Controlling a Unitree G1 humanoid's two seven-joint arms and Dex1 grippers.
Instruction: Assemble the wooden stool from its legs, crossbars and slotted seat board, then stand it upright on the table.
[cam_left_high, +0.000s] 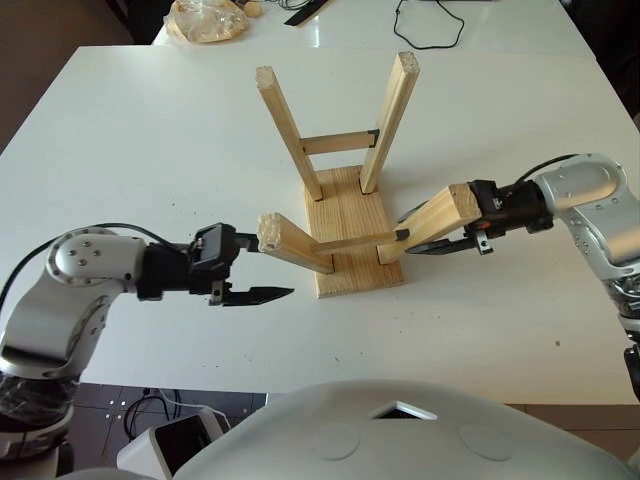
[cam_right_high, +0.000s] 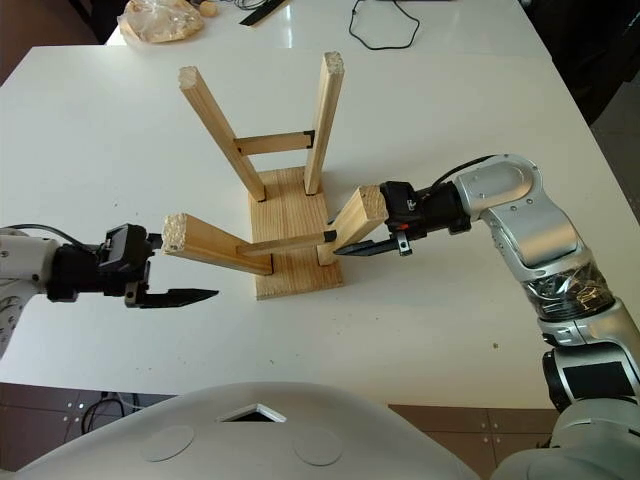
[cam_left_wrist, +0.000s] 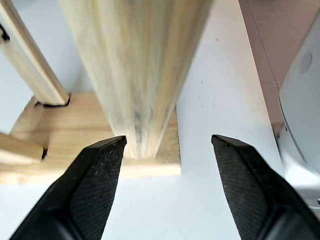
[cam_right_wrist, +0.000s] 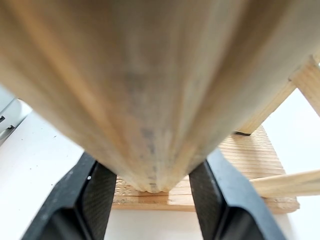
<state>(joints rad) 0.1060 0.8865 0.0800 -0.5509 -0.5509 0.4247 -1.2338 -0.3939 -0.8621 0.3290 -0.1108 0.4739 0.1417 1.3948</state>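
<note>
Both arms wear smooth silver-grey shells, rounded at the joints: the left arm (cam_left_high: 85, 268) and the right arm (cam_right_high: 510, 195). Each forearm ends in a boxy black wrist block. A thin black cable (cam_left_high: 120, 230) loops over the left shell, and another arcs above the right. The fingers (cam_left_wrist: 95, 192) are black and tapered, with finely textured pads.

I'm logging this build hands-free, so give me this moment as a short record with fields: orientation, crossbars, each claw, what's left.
Orientation: upside down, seat board flat on the table, four legs pointing up
Crossbars: far crossbar and near crossbar each join a pair of legs
Left claw: open, fingers either side of the near left leg
Right claw: shut on the near right leg
Remaining: not yet turned upright
</note>
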